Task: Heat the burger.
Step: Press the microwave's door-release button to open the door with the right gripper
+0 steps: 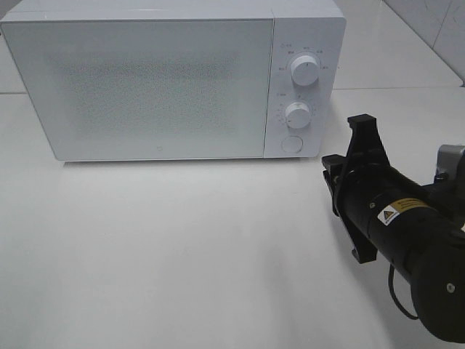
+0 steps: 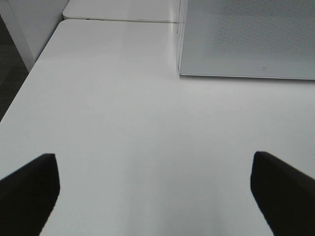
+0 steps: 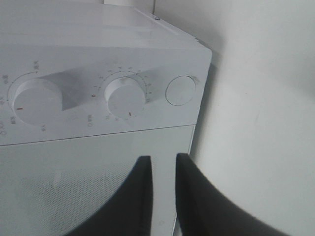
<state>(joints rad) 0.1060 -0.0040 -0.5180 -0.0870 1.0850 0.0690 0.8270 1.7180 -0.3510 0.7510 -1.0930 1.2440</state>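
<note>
Left hand (image 2: pixel 153 162), wide apart over counter (image 2: pixel 123 98), is shown by wrist view alone. Right hand (image 3: pixel 164 160) is seen nearly together, empty.

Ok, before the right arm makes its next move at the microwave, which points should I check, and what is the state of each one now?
1. Place of the burger: cannot tell. No view shows it, and the microwave door is not see-through.
2. Door closed: ok. It sits flush with the front.
3. Load in the right end effector: ok. The fingers are nearly together, with nothing between them.
4. Clearance at the controls: ok. It faces the lower knob and the round button and touches neither.
5. State of the left end effector: ok. It is wide open above the table, holding nothing.
6. Knob setting: cannot tell. The marks are too small.
</note>
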